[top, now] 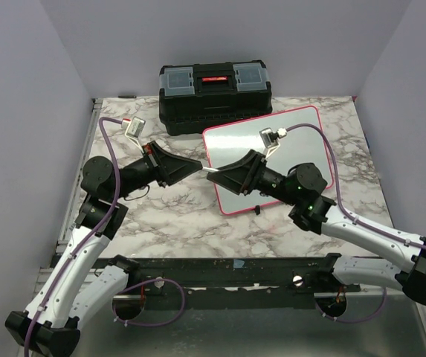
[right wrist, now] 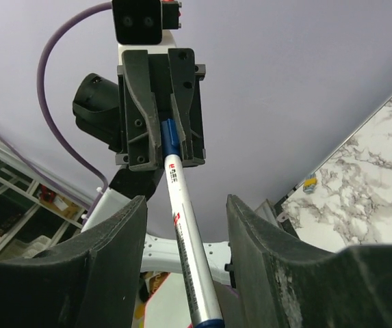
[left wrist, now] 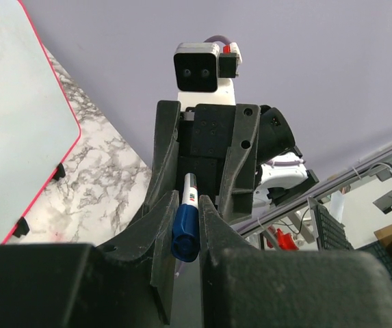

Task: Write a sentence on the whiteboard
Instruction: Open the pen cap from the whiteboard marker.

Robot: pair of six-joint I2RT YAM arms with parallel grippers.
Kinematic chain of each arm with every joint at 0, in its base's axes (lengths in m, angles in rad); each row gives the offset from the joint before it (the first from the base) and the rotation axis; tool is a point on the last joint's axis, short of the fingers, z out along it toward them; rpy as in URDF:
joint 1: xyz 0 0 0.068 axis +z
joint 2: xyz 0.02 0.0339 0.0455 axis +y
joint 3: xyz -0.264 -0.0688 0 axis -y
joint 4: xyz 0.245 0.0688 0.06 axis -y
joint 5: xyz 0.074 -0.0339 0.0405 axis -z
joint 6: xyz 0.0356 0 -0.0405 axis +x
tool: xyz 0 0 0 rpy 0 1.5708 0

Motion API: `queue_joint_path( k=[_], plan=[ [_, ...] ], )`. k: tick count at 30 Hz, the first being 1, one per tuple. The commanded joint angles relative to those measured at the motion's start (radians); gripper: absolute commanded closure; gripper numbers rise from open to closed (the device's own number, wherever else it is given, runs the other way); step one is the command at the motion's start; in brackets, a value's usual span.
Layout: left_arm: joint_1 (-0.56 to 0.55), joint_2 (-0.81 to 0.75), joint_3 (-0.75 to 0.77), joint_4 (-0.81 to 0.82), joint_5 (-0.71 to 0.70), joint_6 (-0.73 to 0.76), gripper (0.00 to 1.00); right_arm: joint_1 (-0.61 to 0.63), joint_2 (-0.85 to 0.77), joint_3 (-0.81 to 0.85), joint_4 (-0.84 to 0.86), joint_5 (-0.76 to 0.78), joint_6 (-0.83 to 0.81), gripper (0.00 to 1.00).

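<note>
Locating the whiteboard (top: 235,145): flat on the marble table (top: 168,216), tilted a little from square, with no writing showing.
Marker (right wrist: 182,225): in the air over the whiteboard's left edge, bridging the two grippers, with its blue cap (left wrist: 185,236) on.
Left gripper (left wrist: 186,212): just left of the whiteboard, jaws pinched on the cap.
Right gripper (right wrist: 184,201): over the whiteboard's left part, jaws wide. The barrel runs between them and I see no contact.
Risk: the marker seems to hang by its cap alone. A pull before the right jaws close could leave it capped, or drop the barrel onto the whiteboard. An off-centre close could skew it.
Risk, later: pen pressure may slide the whiteboard on its small feet.
Edges: the toolbox (top: 214,93) sits just beyond the whiteboard's far-left corner.
Room: bare table lies left of and nearer than the whiteboard. The right forearm crosses the whiteboard's near half.
</note>
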Motion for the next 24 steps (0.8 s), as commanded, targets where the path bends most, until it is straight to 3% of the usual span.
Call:
queue_joint_path(
  k=[1, 12, 24],
  plan=[
    [0.001, 0.003, -0.002, 0.057, -0.018, -0.013, 1.0, -0.006, 0.017, 0.043, 0.062, -0.042, 0.014, 0.49],
    [0.0, -0.02, 0.006, -0.003, -0.032, 0.013, 1.0, -0.021, 0.014, 0.051, 0.064, -0.028, 0.015, 0.51],
    [0.001, -0.016, -0.002, -0.021, -0.042, 0.043, 1.0, -0.025, 0.046, 0.077, 0.064, -0.06, 0.02, 0.64]
  ],
)
